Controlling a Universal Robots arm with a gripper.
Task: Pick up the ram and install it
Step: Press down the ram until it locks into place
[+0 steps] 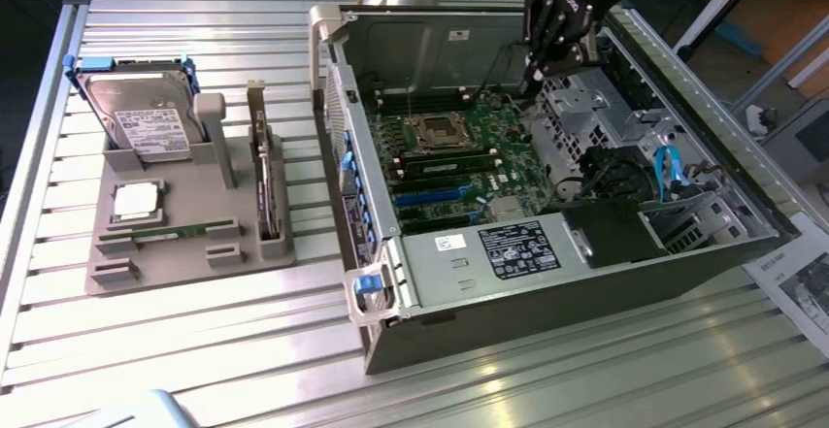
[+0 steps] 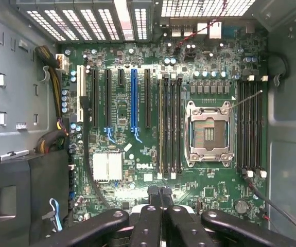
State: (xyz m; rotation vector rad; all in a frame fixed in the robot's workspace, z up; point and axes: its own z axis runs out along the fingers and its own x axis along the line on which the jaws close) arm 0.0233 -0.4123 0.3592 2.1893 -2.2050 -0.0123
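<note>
The tool [image 2: 159,193] has its two fingertips [image 2: 153,194] pressed together with nothing between them. It hangs over the open computer case [image 1: 388,282], pointing down at the motherboard [image 2: 137,154], with the arm reaching in from above the far wall of the case. This pose puts the wrist camera square over the board, probably so that the slots can be read before any approach.

Straight below and ahead of the tool run the memory slots [image 2: 171,126], and just past them is the open processor socket [image 2: 209,133]. One slot there seems already to hold a seated stick [image 2: 160,126], judging by its lighter edge.

The ram [image 1: 169,232] is well away from the tool, outside the case towards the exterior view's left. It stands on its long edge, its ends in slots of the grey holder [image 1: 194,253] on the worktop [image 1: 182,350], near the silver processor chip [image 1: 138,201]. The slots likely keep it square and easy to reach for a pinch. Nothing touches it; the pick-up is not yet begun.
</note>
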